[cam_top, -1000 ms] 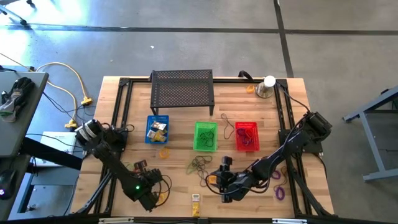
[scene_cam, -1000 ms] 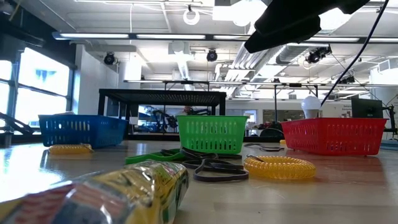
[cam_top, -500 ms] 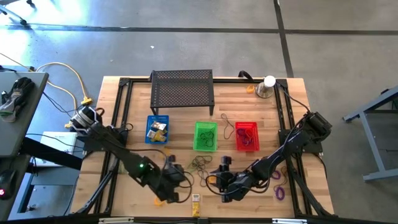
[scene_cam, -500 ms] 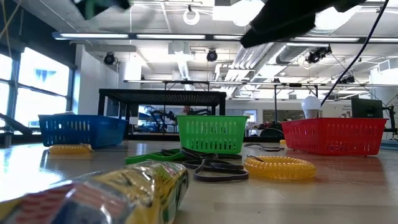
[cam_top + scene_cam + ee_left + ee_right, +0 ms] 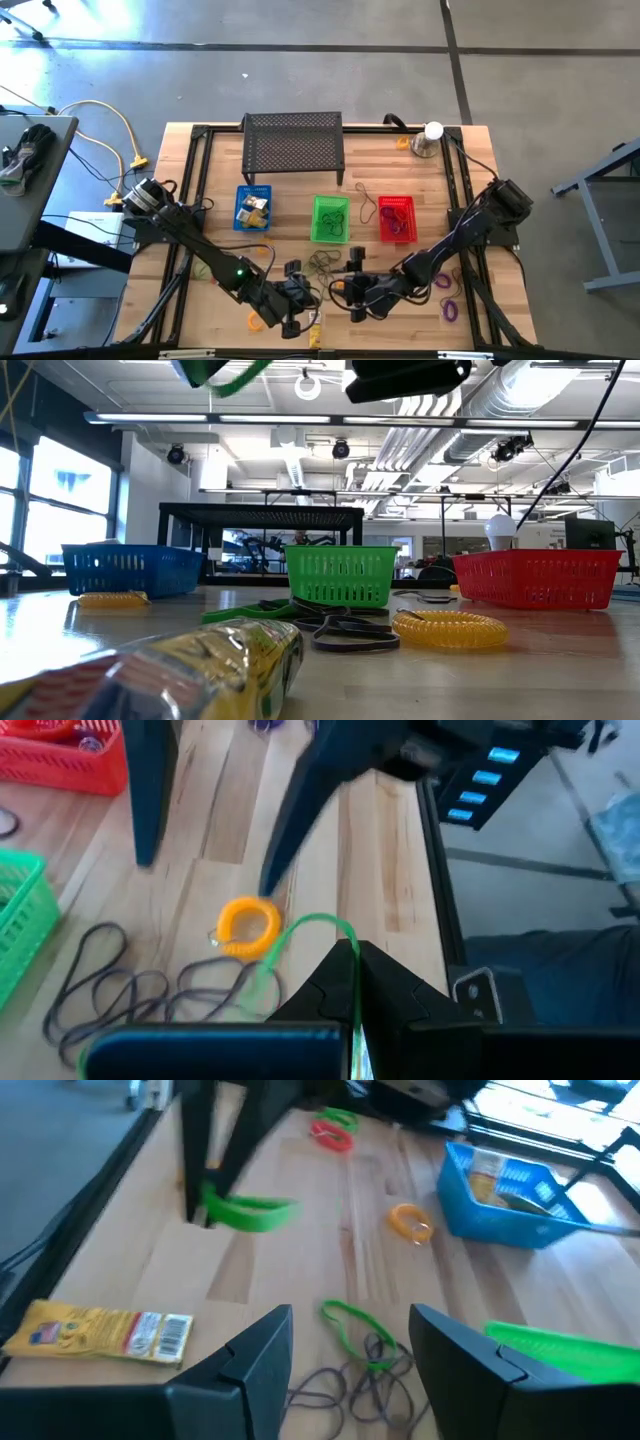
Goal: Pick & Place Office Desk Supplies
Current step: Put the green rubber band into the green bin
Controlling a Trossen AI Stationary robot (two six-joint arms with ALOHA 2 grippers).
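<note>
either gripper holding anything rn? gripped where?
Left gripper holds a green elastic loop, pinched at one end, the rest sticking out sideways above the table. Right gripper is open and empty.

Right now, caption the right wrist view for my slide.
Left claw lifts a green band above the table, yellow packet nearby.

no legible text anywhere, print on the yellow packet (image 5: 100, 1332) too blurred to read
</note>
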